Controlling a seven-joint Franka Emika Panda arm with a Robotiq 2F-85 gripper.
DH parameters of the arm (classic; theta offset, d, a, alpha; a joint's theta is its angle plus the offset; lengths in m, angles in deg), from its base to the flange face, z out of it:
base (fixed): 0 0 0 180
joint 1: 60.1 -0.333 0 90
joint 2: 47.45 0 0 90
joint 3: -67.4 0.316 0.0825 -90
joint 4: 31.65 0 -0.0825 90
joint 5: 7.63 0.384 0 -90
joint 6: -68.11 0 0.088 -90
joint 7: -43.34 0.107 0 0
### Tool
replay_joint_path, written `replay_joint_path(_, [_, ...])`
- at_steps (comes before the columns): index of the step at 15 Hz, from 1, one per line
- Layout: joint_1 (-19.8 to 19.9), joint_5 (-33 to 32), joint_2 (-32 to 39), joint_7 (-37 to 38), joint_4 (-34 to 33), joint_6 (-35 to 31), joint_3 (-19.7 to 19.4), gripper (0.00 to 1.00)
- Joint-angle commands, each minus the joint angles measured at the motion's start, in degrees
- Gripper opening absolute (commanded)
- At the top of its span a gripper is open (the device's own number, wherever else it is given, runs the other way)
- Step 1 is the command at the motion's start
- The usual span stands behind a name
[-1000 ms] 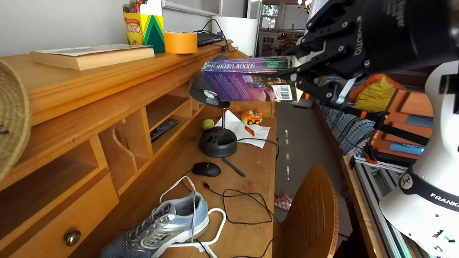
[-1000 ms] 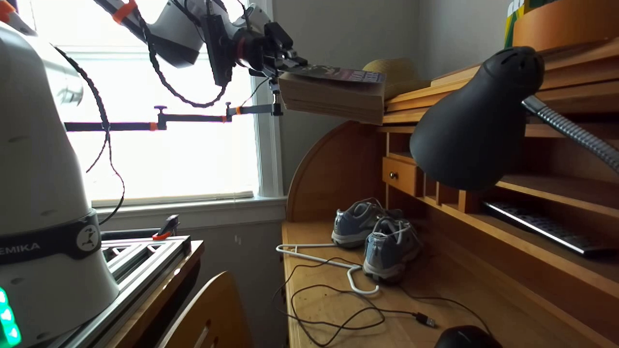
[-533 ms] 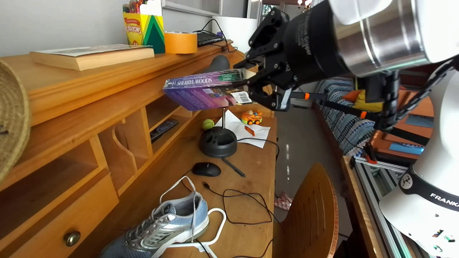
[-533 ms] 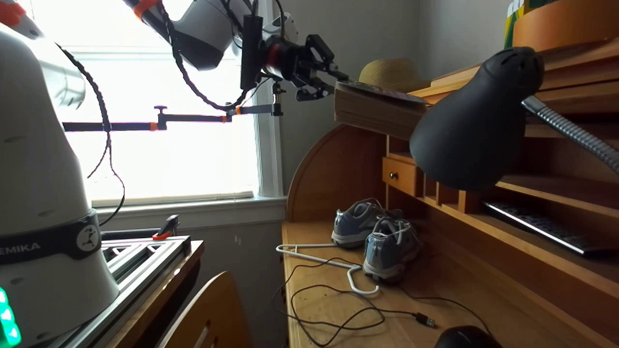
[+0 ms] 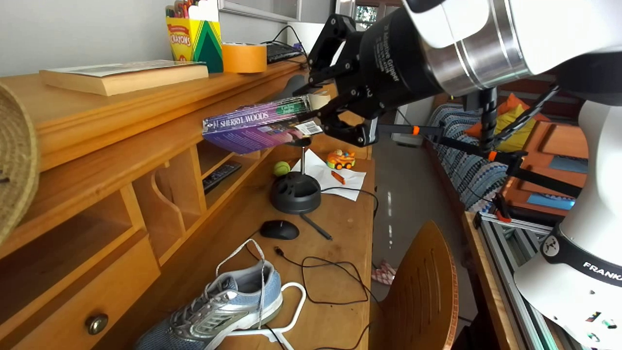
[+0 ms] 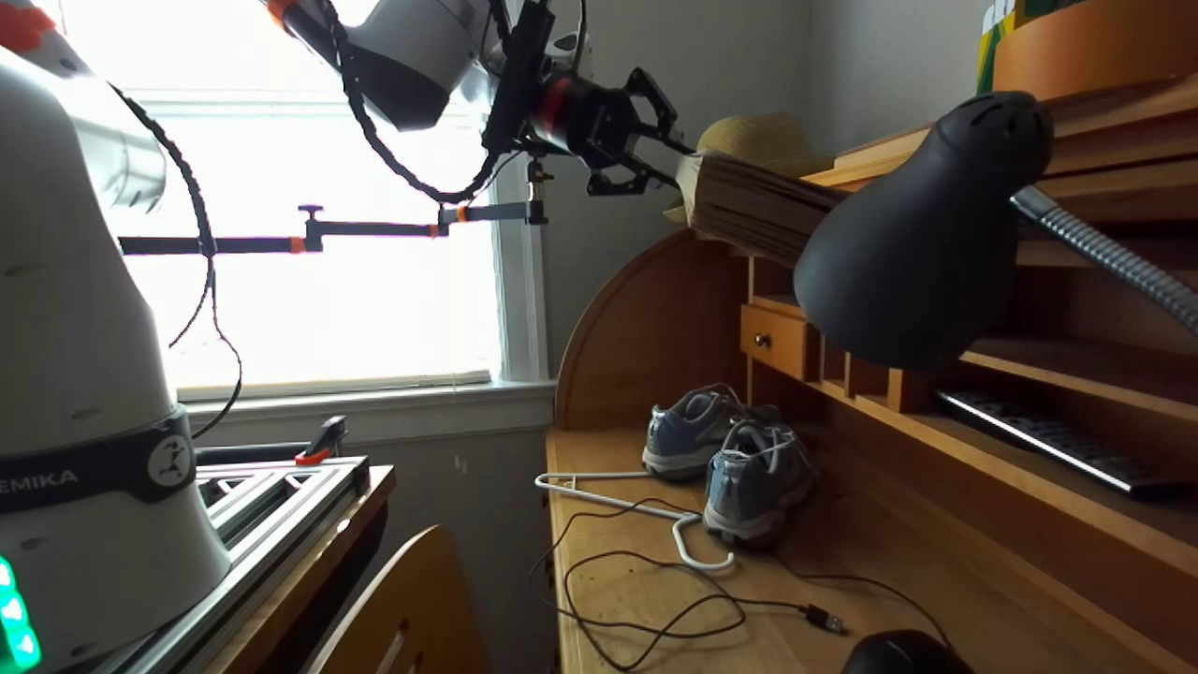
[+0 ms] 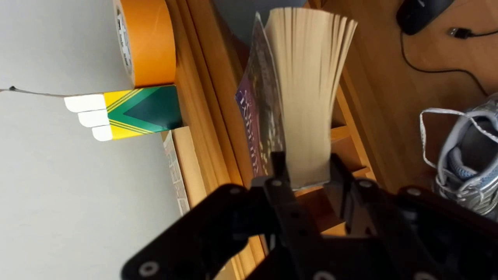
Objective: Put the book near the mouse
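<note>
In an exterior view, the gripper (image 5: 297, 106) is pinching one end of the purple Sherryl Woods paperback (image 5: 257, 129) and holding it tilted, well above the desktop (image 5: 347, 223). The black computer mouse (image 5: 279, 229) is lying there, between the running shoe (image 5: 238, 297) on the near side and the lamp base (image 5: 295, 197) with its compartmented top on the far side. At left, the top shelf (image 5: 63, 109) is bearing a crayon box (image 5: 192, 41), which is holding upright crayons (image 5: 182, 8); below, a pigeonhole (image 5: 232, 181) is containing a remote control (image 5: 221, 175).

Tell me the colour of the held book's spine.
The book's spine is purple with white lettering and a green patch, showing best in an exterior view.
</note>
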Motion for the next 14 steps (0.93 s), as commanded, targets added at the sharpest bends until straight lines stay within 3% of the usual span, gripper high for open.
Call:
replay_joint_path(1, [-0.03,1.68,3.38,-6.83,-1.43,-5.18,-2.42,0.07])
replay_joint_path(8, [-1.52,21.53,3.27,-19.64,-2.85,-4.94,-2.14,0.07])
replay_joint_path(14, [3.85,11.76,9.08,-6.56,-5.11,-5.54,3.45,0.07])
